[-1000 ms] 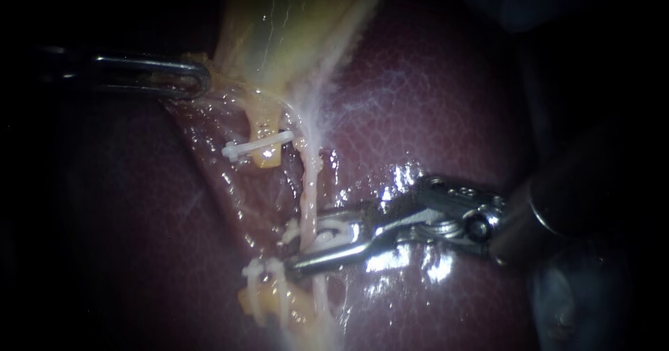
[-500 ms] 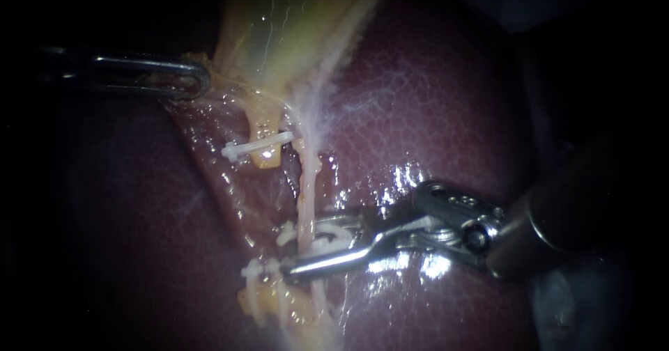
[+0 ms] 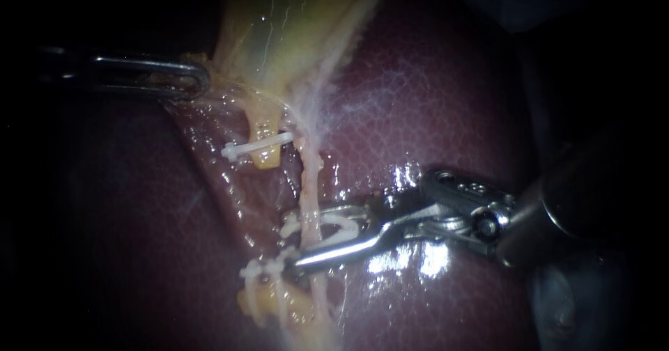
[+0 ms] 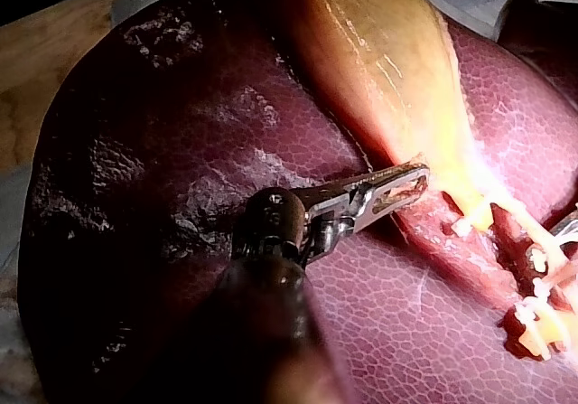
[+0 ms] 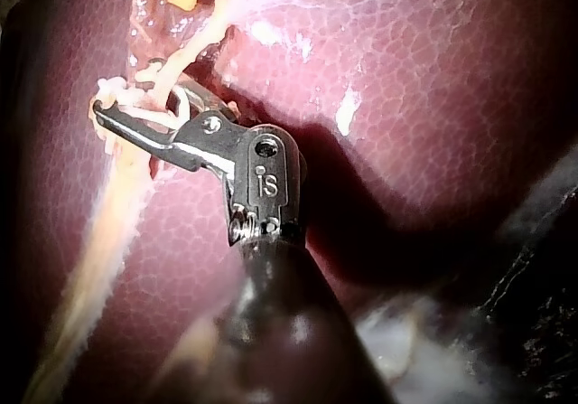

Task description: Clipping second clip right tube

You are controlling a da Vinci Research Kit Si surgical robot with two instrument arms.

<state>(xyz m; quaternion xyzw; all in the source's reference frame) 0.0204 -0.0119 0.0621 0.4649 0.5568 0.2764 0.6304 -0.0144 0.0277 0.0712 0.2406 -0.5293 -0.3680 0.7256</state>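
- White clip sits in the right instrument's jaws, which are part-closed and grip it from both sides, straddling the right tube.
- Well apart, the left instrument's jaws are clamped on the gallbladder's edge.

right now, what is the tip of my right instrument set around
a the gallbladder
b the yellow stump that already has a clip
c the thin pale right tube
c: the right instrument carries a white clip astride the right tube, well below the gallbladder, whose edge the left instrument grips.
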